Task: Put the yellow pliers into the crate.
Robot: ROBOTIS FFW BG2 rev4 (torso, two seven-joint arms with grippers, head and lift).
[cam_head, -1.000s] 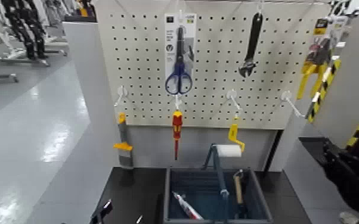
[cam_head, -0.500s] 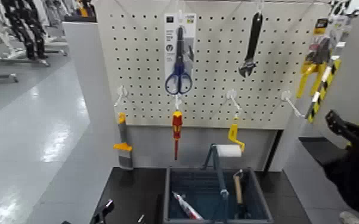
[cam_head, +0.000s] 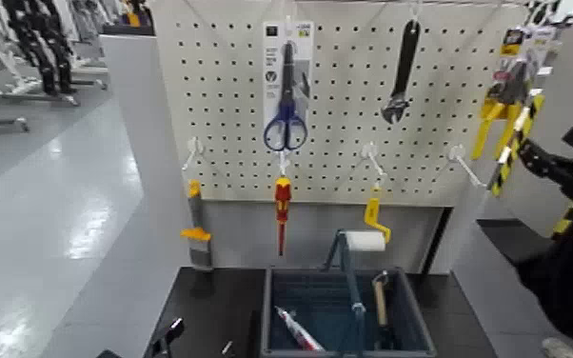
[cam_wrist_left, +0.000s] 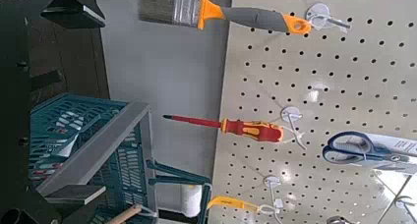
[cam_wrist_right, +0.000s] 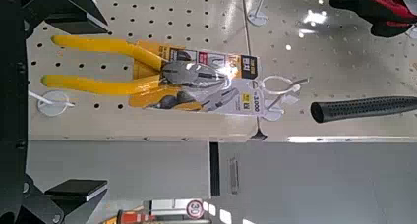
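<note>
The yellow pliers [cam_head: 502,103] hang on their printed card at the top right corner of the pegboard. In the right wrist view the yellow pliers [cam_wrist_right: 148,75] lie straight ahead between my spread fingers, still some way off. My right gripper [cam_head: 549,152] is raised at the right, just below and beside the pliers, open and holding nothing. The crate [cam_head: 345,314] sits on the dark table below the pegboard, with its tall handle bar upright. My left gripper [cam_head: 167,336] rests low at the table's front left, open, next to the crate [cam_wrist_left: 84,145].
On the pegboard [cam_head: 347,143] hang blue scissors [cam_head: 286,95], a black wrench [cam_head: 401,71], a red-and-yellow screwdriver [cam_head: 282,211], a yellow paint roller [cam_head: 371,228] and a brush [cam_head: 195,233]. A bare hook juts out under the pliers. Tools lie inside the crate.
My right arm has risen from low at the right up toward the pliers, its jaws staying open. The left arm and the hanging tools have not moved.
</note>
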